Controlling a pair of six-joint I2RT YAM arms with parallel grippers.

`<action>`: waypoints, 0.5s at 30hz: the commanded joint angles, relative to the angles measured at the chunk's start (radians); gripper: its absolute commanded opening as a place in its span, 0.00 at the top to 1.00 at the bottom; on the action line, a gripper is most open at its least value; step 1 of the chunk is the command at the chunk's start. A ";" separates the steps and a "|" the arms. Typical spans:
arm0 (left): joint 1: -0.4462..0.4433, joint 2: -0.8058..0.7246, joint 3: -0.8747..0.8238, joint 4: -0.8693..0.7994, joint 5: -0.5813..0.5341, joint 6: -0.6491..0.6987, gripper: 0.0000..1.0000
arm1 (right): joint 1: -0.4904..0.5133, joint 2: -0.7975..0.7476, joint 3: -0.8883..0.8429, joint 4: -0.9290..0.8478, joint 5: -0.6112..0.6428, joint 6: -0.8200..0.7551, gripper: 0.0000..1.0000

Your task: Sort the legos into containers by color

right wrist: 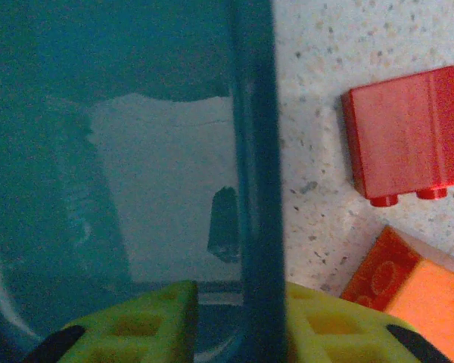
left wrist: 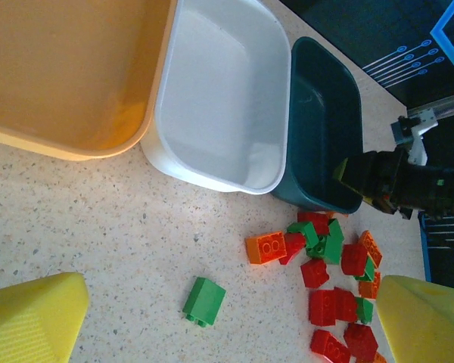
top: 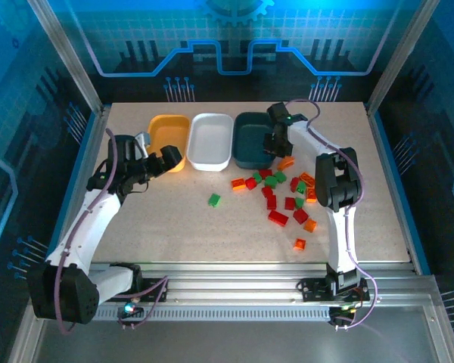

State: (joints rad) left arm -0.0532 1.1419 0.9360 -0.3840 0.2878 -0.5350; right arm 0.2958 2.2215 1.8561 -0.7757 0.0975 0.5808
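- Right gripper (top: 275, 144) hung over the right side of the dark teal plastic tray (top: 248, 134). Its two fingers were a little apart, and nothing could be seen pinched between them.
- From the right wrist camera, one finger (right wrist: 129, 329) was over the inside of the tray and the other was over the speckled table (right wrist: 318, 91). The tray's wall (right wrist: 253, 151) ran under the gap.
- A small dark shape (right wrist: 225, 219) showed on the tray floor, too blurry to tell if it was a brick.
- The step looked like dropping a brick into this tray. To do it well, the gripper should sit over the wall, not over the middle of the tray, so the fingers can close on the wall.
- After letting go, it should go straight up, so the fingers do not hook the wall and drag the tray.
- Left gripper (top: 166, 160) hung near the orange-yellow plastic tray (top: 169, 132), its fingers spread wide and empty.
- The white plastic tray (top: 210, 141) sat between the other two and looked empty.
- Most of the small red, green and orange plastic bricks (top: 287, 193) lay in a bunch just in front of the teal tray.
- One green brick (top: 213, 200) lay alone, well apart from the bunch. It looked like an easy one for the left gripper.
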 commanded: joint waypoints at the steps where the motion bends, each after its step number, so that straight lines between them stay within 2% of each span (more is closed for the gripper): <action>1: 0.004 -0.002 -0.029 0.021 0.047 -0.027 0.01 | 0.008 -0.026 0.049 -0.040 0.016 -0.037 0.56; 6: 0.004 0.013 -0.076 0.086 0.105 -0.072 0.01 | -0.031 -0.096 0.036 -0.065 0.028 -0.096 0.46; 10: -0.005 0.010 -0.099 0.112 0.127 -0.095 0.01 | -0.099 -0.172 -0.047 -0.008 0.025 -0.150 0.39; 12: -0.020 0.013 -0.104 0.113 0.126 -0.098 0.01 | -0.136 -0.149 -0.032 -0.019 -0.003 -0.190 0.40; 15: -0.053 0.018 -0.114 0.117 0.128 -0.102 0.01 | -0.168 -0.053 0.064 -0.096 -0.052 -0.261 0.46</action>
State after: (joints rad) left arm -0.0788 1.1515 0.8459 -0.2977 0.3767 -0.6136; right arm 0.1581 2.0979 1.8664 -0.8089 0.0921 0.4133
